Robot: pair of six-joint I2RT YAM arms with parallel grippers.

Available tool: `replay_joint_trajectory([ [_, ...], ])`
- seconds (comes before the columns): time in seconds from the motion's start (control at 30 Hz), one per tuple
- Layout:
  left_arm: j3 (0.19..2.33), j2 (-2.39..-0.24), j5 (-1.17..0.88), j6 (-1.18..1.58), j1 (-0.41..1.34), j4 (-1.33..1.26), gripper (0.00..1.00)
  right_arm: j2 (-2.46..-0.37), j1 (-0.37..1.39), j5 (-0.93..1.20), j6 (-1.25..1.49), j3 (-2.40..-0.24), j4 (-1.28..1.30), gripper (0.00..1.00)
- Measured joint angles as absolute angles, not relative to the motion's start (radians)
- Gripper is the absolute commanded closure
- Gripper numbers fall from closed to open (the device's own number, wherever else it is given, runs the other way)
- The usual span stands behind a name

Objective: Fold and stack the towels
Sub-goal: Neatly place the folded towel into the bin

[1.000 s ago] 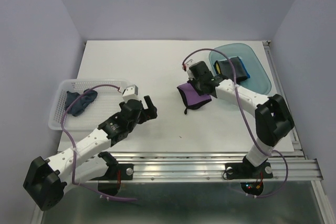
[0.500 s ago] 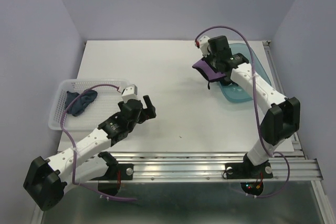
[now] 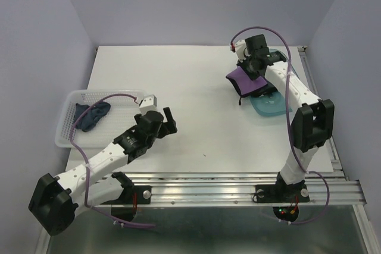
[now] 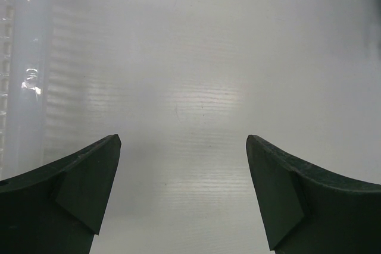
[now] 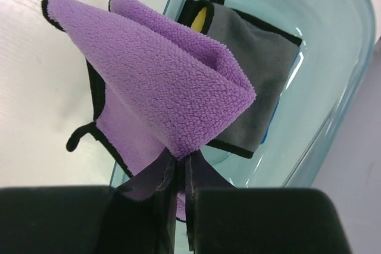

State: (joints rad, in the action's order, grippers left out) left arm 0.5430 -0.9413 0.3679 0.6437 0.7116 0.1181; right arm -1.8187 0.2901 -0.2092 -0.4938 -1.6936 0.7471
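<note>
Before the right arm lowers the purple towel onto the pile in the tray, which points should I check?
1. Right gripper shut on purple towel: ok.
2. Purple towel folded: ok.
3. Purple towel centred over grey towel in tray: not ok, it hangs across the tray's rim.
4. Grey towel lying flat: ok.
5. Left gripper open, holding nothing: ok.
6. Navy towel in basket folded: not ok, crumpled.

Bright even light, soft shadows (left wrist hazy)
</note>
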Motion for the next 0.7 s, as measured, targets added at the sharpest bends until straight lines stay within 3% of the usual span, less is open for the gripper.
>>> replay_joint_trajectory([
  [0.7,0.585,-1.026,0.368,0.631,0.696,0.124,0.01,-2.024,0.118,-0.172,-0.456,-1.851,0.775,0.99],
])
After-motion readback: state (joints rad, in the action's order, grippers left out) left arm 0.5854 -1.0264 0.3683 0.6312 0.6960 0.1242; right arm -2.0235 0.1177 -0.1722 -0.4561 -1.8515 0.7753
